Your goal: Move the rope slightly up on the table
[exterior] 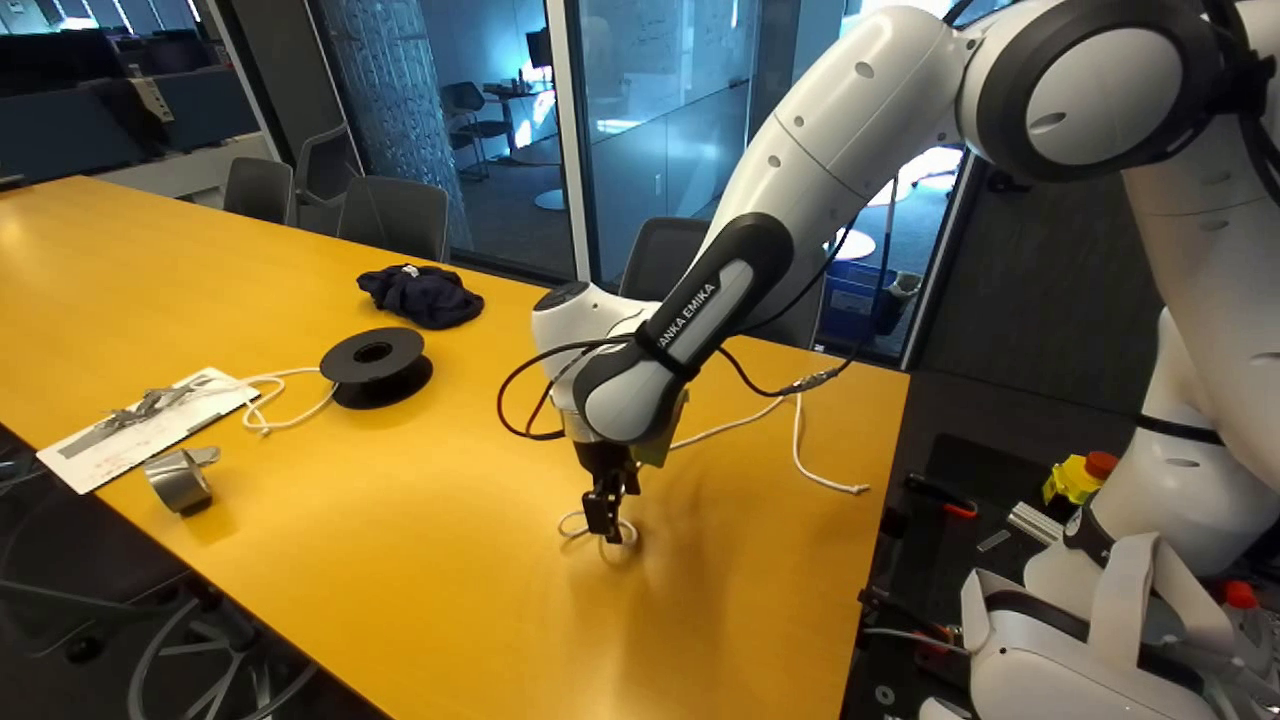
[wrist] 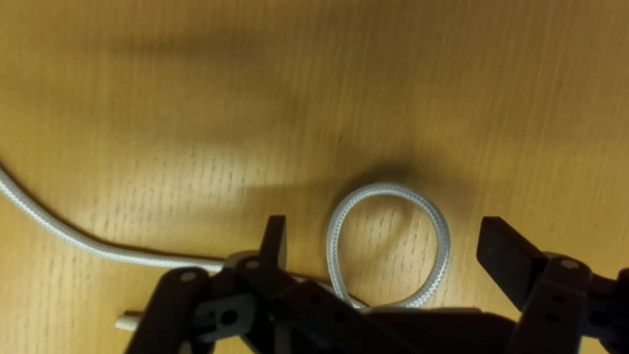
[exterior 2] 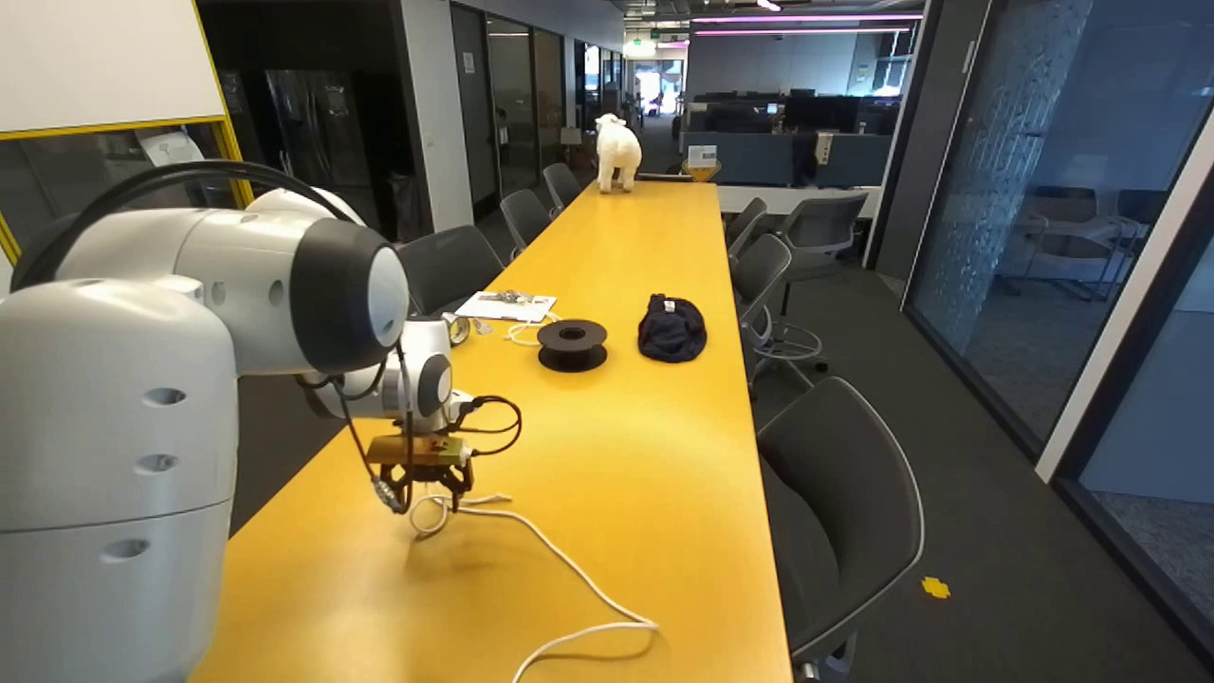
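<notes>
The rope (exterior: 735,426) is a thin whitish cord lying loosely on the yellow-orange table (exterior: 420,560). In an exterior view it runs in a long curve (exterior 2: 574,567) from a small loop under the gripper toward the near edge of the picture. My gripper (exterior: 615,512) points down just above the looped end; it also shows in an exterior view (exterior 2: 432,503). In the wrist view the open gripper (wrist: 383,241) has one finger on each side of the rope's round loop (wrist: 443,241), touching neither side. The loop's lower part is hidden behind the gripper.
A black spool (exterior: 372,370) stands farther along the table with a white cord (exterior: 290,424) beside it. A dark cap (exterior: 425,298), a silver tape roll (exterior: 180,482) and a flat white item (exterior: 150,425) lie nearby. Chairs (exterior 2: 844,512) line the table's side.
</notes>
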`<action>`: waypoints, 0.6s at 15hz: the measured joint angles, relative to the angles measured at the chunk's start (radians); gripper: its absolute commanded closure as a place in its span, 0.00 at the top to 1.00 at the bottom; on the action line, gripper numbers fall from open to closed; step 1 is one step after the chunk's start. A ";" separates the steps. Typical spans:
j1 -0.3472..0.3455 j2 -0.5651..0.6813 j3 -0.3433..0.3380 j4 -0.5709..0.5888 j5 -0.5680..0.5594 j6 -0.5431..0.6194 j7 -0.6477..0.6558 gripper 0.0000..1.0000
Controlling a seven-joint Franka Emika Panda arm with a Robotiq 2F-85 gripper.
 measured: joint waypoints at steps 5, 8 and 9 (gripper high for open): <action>0.003 0.025 0.027 0.034 0.000 0.000 0.000 1.00; 0.007 0.037 0.028 0.042 0.000 0.000 0.000 1.00; 0.007 0.042 0.028 0.045 0.000 0.000 0.000 0.75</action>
